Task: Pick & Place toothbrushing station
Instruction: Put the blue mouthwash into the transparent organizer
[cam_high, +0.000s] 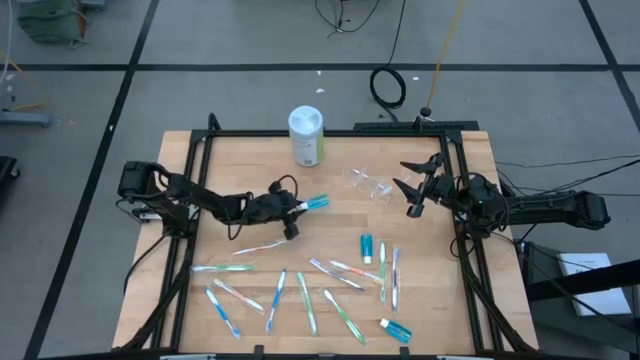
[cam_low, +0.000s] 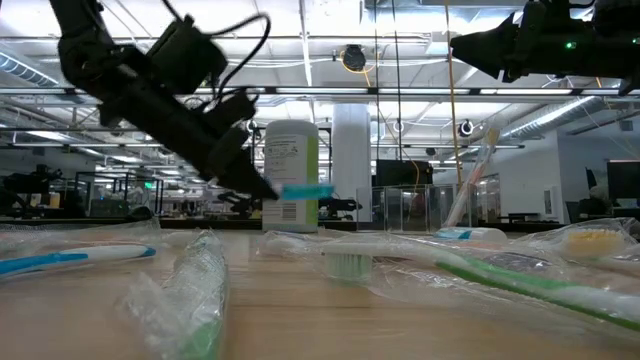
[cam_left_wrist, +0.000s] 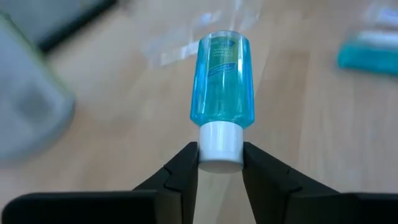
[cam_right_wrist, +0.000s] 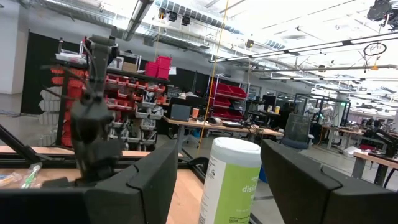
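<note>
My left gripper (cam_high: 298, 206) hangs over the middle of the wooden table, shut on a small teal toothpaste tube (cam_high: 316, 203) with a white cap. The tube also shows in the left wrist view (cam_left_wrist: 222, 81) and the low view (cam_low: 305, 190). The clear plastic holder stands upright to the right of the tube. Several toothbrushes (cam_high: 305, 300) and two more teal tubes (cam_high: 367, 247) (cam_high: 396, 329) lie flat on the near half. My right gripper (cam_high: 415, 185) waits raised at the right edge, open, with nothing between its fingers. My left gripper pinches the tube's white cap (cam_left_wrist: 219, 146) between its two fingertips, one on each side. The fingers come from the table's left, slanting down. The teal body sticks out past the fingertips toward the holder, in line with the fingers, lifted clear of the table.
A tall white-lidded canister with a green label (cam_high: 306, 135) stands at the far middle of the table, also seen past my right gripper's fingers (cam_right_wrist: 233, 180). A black frame (cam_high: 330, 131) runs round the table's edges. Bare wood lies between the holder and the toothbrushes.
</note>
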